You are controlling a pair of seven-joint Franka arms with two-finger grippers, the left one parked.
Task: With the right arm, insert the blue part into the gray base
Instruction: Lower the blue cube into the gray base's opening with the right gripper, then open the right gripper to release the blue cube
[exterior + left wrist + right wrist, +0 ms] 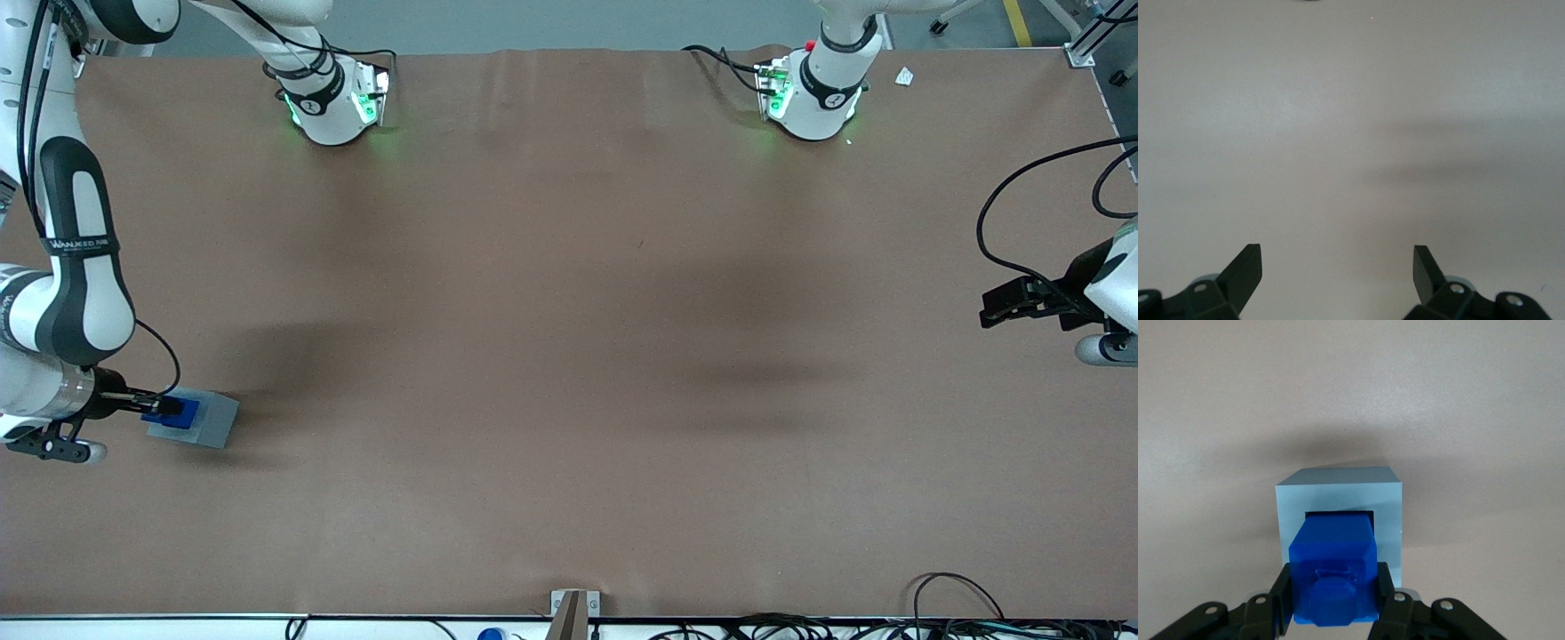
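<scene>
The right arm (71, 267) is down at its own end of the brown counter (569, 356), fairly near the front camera. Its gripper (1335, 603) is clamped on the blue part (1333, 570), one finger (1281, 603) pressed on each side. The blue part sits right over the gray base (1338, 495), its lower end in the mouth of the square recess, stub pointing up at the wrist camera. The gray base rests flat on the counter.
</scene>
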